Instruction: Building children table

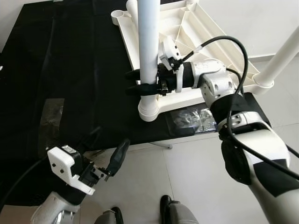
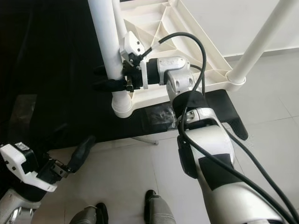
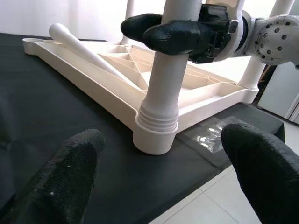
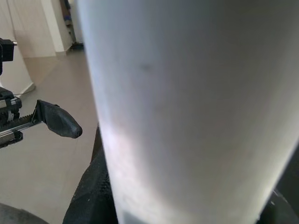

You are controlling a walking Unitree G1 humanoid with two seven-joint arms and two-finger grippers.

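Note:
The white plastic table top [image 1: 196,28] lies upside down on a surface covered in black cloth [image 1: 70,70]. A white leg [image 1: 148,42] stands upright in the near corner socket [image 1: 148,111]. My right gripper [image 1: 138,82] is shut on this leg just above the socket, one black finger on each side. A second leg [image 1: 280,53] stands in the right corner socket. A loose leg [image 3: 79,44] lies across the ribbed underside. My left gripper [image 3: 163,177] is open, low by the near edge of the surface, facing the socket from a short distance and holding nothing.
A clear bag of hardware [image 1: 194,119] lies on the cloth just right of the near socket. Pale floor tiles [image 1: 187,168] run along the front edge of the surface. A person's feet [image 1: 170,210] stand close to it. A cable [image 1: 233,51] loops over my right wrist.

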